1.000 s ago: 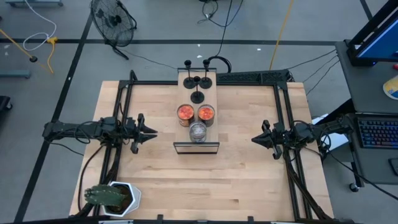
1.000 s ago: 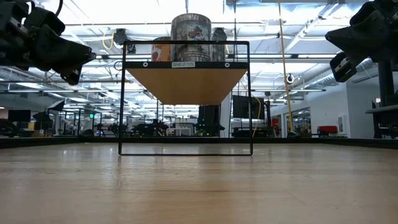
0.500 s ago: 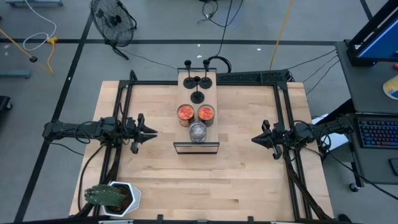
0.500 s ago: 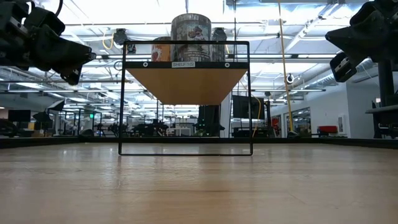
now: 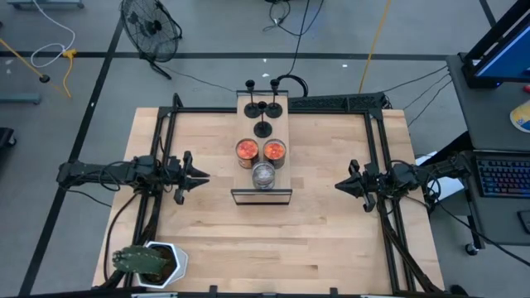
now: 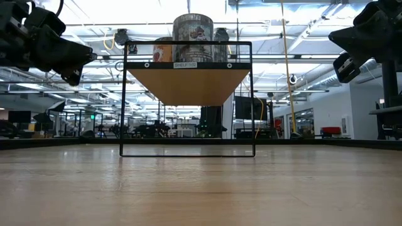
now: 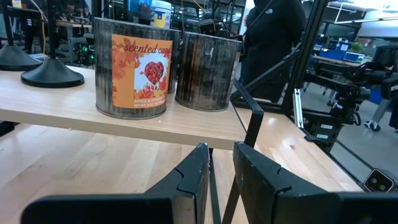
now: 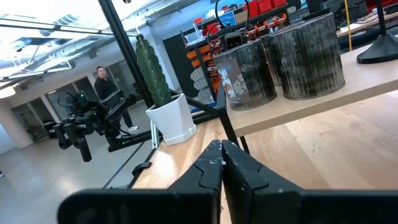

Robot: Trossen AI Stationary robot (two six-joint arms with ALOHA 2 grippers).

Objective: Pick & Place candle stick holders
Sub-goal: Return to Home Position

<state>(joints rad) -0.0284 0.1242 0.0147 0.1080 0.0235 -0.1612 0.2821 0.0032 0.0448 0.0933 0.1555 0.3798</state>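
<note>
Three matte-black candle stick holders [image 5: 262,112] stand on their disc bases at the far end of a raised wooden shelf [image 5: 262,194]. Two of the bases show in the left wrist view [image 7: 52,77], one in the right wrist view [image 8: 379,53]. My left gripper [image 5: 204,175] hovers left of the shelf, pointing toward it, its fingers a narrow gap apart [image 7: 219,151] and empty. My right gripper [image 5: 338,185] hovers right of the shelf, shut [image 8: 221,147] and empty.
On the shelf, nearer than the holders, stand two tins with orange-red tops [image 5: 260,151] and a shiny silver round tin [image 5: 262,175]. A cactus in a white pot [image 5: 149,263] stands at the near left corner. A person [image 8: 102,81] stands beyond the table.
</note>
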